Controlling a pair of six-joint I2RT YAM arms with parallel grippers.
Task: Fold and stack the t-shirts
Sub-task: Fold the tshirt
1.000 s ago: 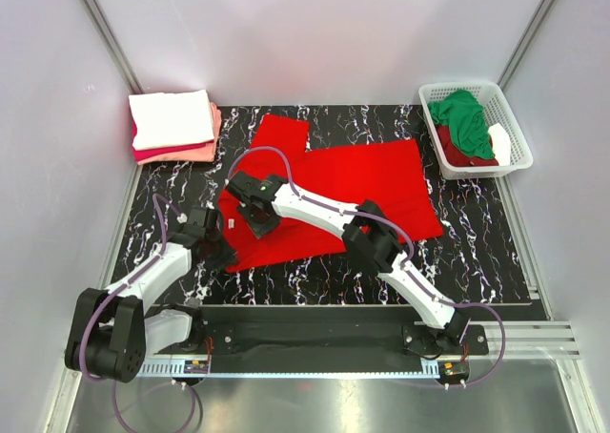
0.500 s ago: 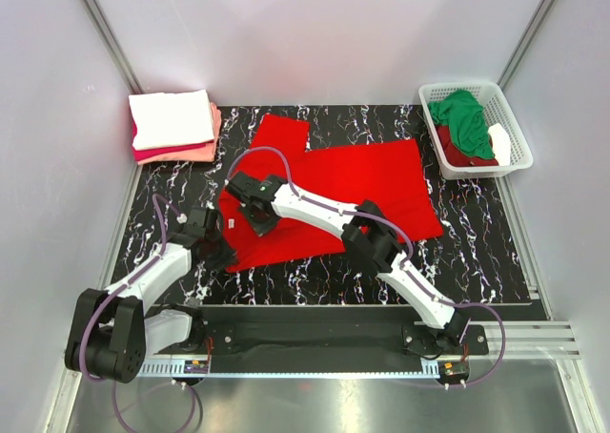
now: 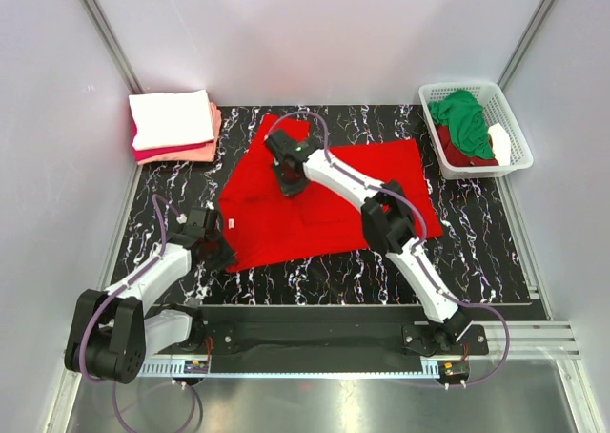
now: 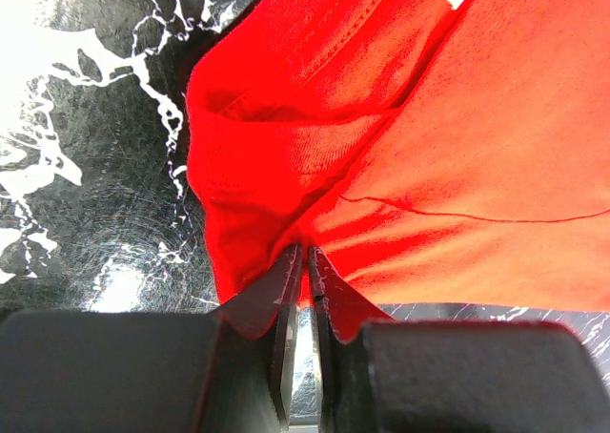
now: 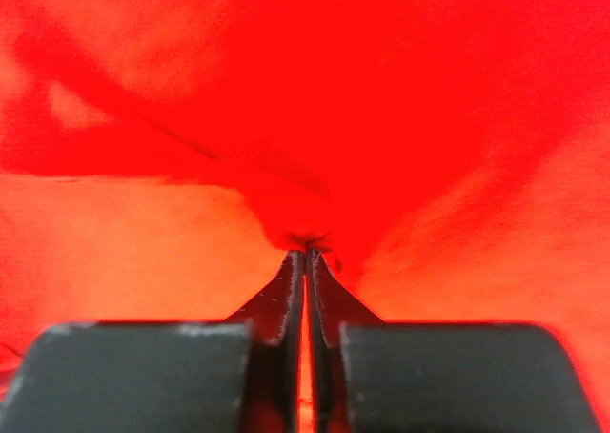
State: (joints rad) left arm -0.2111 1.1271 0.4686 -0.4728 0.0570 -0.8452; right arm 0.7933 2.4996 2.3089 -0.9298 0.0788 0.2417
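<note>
A bright red t-shirt (image 3: 334, 199) lies spread on the black marbled table, its white neck label (image 3: 232, 223) near the left edge. My left gripper (image 3: 221, 252) is shut on the shirt's near left edge; the left wrist view shows the cloth (image 4: 400, 137) bunched between its jaws. My right gripper (image 3: 289, 180) is shut on a pinch of the same shirt near its far left part; the right wrist view is filled with red cloth (image 5: 305, 118). A folded stack, white (image 3: 172, 118) over crimson and salmon pink, sits at the far left.
A white lattice basket (image 3: 516, 128) at the far right holds a green shirt (image 3: 463, 118), a dark red one and something white. The table's near edge runs along a black rail (image 3: 315, 317). Grey walls close the sides and back.
My right gripper has moved away from the near left of the shirt toward the far side, carrying cloth with it. The left arm has stayed in place.
</note>
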